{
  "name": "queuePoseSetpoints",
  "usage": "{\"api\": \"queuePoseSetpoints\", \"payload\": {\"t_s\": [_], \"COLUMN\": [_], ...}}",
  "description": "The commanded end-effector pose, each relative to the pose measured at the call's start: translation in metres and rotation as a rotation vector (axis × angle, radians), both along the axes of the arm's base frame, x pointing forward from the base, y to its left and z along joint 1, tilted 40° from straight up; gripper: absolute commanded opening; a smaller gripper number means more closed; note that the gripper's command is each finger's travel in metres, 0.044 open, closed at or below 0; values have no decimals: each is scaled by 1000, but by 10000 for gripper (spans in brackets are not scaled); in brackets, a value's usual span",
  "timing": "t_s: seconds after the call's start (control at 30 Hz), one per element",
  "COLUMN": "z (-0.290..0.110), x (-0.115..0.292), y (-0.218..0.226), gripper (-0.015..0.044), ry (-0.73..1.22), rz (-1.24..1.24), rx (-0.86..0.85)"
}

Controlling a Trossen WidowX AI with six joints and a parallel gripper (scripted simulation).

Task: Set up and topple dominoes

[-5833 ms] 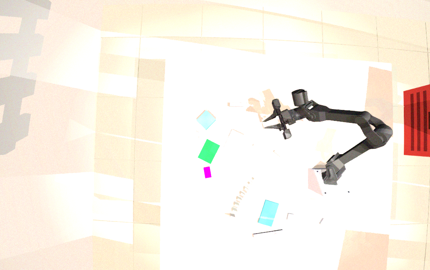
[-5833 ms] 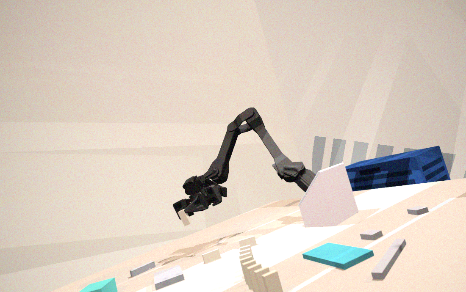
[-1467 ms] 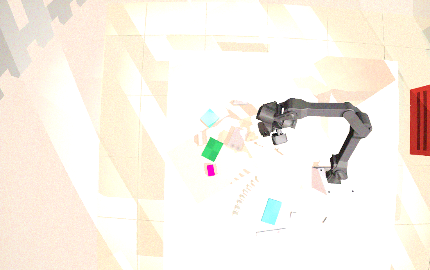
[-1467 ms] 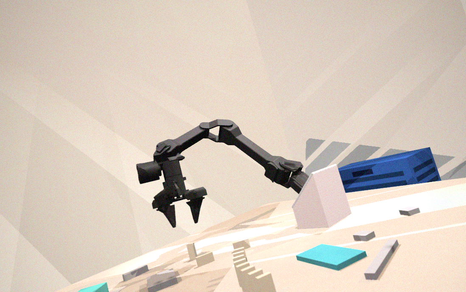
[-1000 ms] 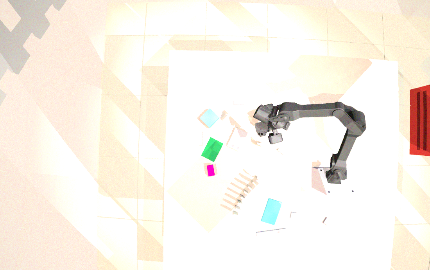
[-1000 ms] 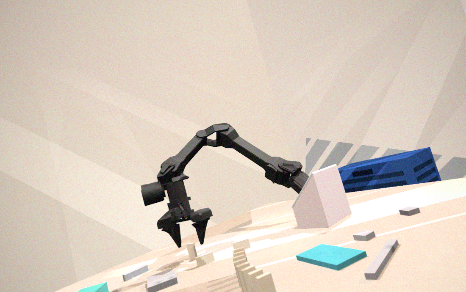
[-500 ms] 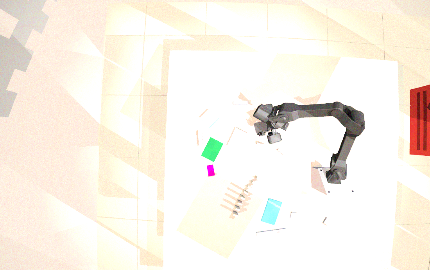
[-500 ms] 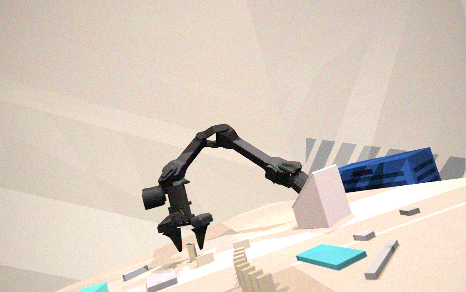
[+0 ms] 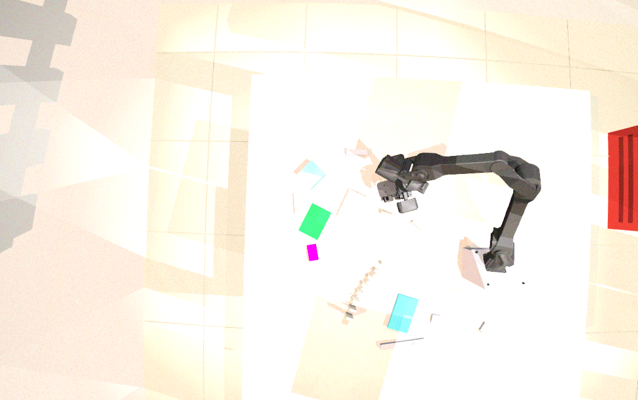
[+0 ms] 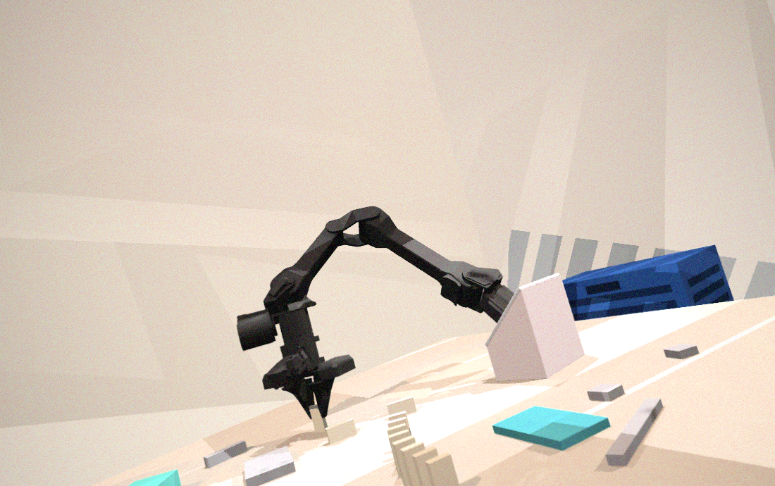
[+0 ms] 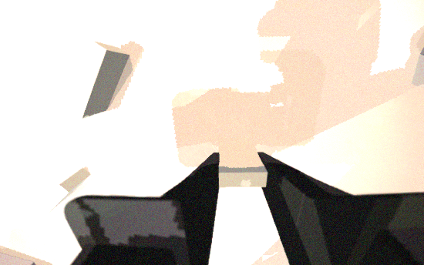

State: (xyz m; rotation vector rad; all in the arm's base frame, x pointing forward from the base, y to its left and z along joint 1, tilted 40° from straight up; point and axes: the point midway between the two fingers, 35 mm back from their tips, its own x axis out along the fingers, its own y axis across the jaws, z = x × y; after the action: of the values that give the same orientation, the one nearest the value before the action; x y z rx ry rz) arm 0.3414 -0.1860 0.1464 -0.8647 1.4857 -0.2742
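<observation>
My gripper (image 10: 317,415) (image 11: 237,158) points down with its fingers against both side edges of an upright cream domino (image 10: 317,421) (image 11: 243,179); it is shut on it, at or close to the table. In the top view the arm hides this domino and the fingertips. A second domino (image 9: 385,211) (image 10: 341,431) (image 11: 106,82) rests on its long edge close by. A third domino (image 9: 415,224) (image 10: 401,406) also lies on its long edge, farther toward the base. The curved row of several standing dominoes (image 9: 349,315) (image 10: 442,468) is away from the gripper.
A cyan slab (image 9: 403,313) (image 10: 551,419) and a grey bar (image 9: 401,341) (image 10: 635,431) lie beyond the row. A green square (image 9: 315,221), a magenta block (image 9: 312,252), a grey slab (image 10: 270,466) and a light-blue block (image 9: 311,168) lie on the other side. A white wedge (image 10: 535,338) stands by the base.
</observation>
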Motion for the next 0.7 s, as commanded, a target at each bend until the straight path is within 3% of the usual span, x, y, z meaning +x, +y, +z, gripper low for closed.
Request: {"api": "queuePoseSetpoints", "payload": {"t_s": [0.0,0.2,0.5,0.67], "z": [-2,6,99,101], "x": [0,0,-15,-15], "y": [0,8,86,87], "gripper": [107,107,107,107], "ry": [6,14,3,2], "rz": [3,3,0,0], "rx": [4,6,8,8]}}
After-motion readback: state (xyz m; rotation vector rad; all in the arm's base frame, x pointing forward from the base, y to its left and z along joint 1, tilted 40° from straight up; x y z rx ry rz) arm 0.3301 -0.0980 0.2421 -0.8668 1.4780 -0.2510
